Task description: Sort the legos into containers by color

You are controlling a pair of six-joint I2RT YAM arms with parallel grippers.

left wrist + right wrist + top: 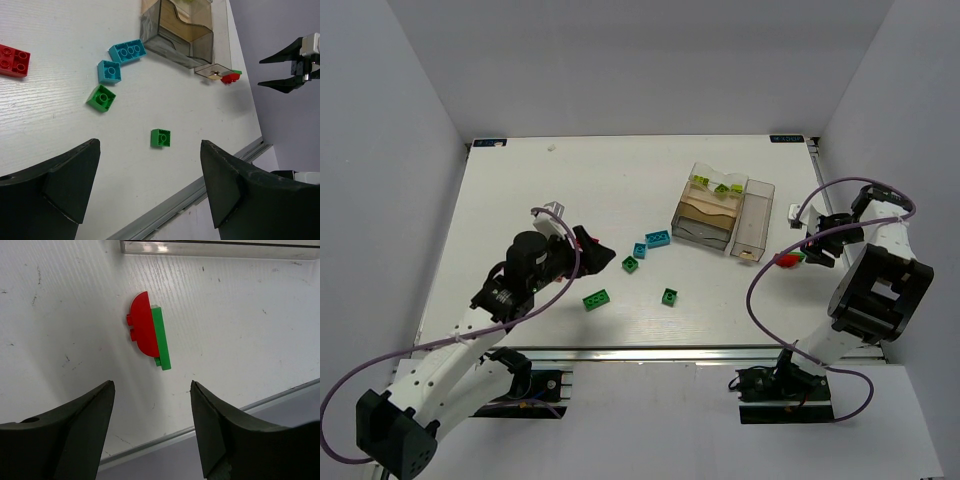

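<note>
The clear containers point(705, 225) stand right of centre, with the longer narrow one point(756, 215) on their right. Lime bricks point(719, 186) lie in the back box. Two cyan bricks point(657, 238) point(127, 51) and three green bricks point(630, 264) point(669, 296) point(596, 298) lie on the table. A red brick point(14, 60) shows in the left wrist view. A red half-round piece joined to a green plate point(147, 332) point(787, 260) lies by the narrow box. My left gripper point(603, 252) point(149, 150) is open and empty, above the table. My right gripper point(812, 250) point(152, 387) is open and empty, just short of the red-green piece.
The table's near edge with its metal rail point(650, 352) runs close to the green bricks. White walls enclose the table at the back and sides. The narrow box's rim point(220, 245) is just beyond the piece.
</note>
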